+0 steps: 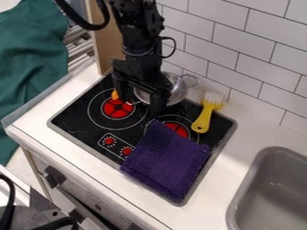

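The black gripper (139,99) hangs over the back part of the black toy stove (80,128), its two fingers spread apart. Behind and partly hidden by it is a silver metal pot (178,90). A small orange object (114,95) shows beside the left finger, near the left red burner (117,108); I cannot tell if they touch. A folded purple cloth (165,161) covers the stove's front right part and some of the right burner (177,129). The yellow brush (203,119) lies right of that burner, bristles toward the wall.
A grey sink (276,193) is set into the white counter at the right. White wall tiles (240,45) rise behind the stove, with a wooden panel (103,40) at the back left. Green fabric (30,58) hangs at the far left.
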You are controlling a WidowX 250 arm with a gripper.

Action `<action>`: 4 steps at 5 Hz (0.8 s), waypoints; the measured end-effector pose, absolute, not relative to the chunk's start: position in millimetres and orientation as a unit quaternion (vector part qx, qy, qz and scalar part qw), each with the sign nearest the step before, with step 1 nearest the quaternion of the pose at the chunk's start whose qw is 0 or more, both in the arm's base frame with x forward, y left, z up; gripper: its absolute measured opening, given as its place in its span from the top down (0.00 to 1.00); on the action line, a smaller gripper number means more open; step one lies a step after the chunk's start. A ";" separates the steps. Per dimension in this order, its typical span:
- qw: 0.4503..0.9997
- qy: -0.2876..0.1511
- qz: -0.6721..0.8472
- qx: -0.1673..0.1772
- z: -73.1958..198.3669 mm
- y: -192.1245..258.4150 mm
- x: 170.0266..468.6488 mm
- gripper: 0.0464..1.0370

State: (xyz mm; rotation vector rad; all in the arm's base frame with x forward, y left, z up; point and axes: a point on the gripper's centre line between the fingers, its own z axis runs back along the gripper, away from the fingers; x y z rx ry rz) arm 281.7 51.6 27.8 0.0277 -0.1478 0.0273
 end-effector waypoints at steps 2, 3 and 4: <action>0.997 -0.070 0.023 -0.031 8.9 36.5 258.7 0.03; 0.995 -0.091 0.016 -0.029 13.3 20.0 250.8 0.03; 0.995 -0.102 0.010 -0.019 12.8 -4.2 254.9 0.03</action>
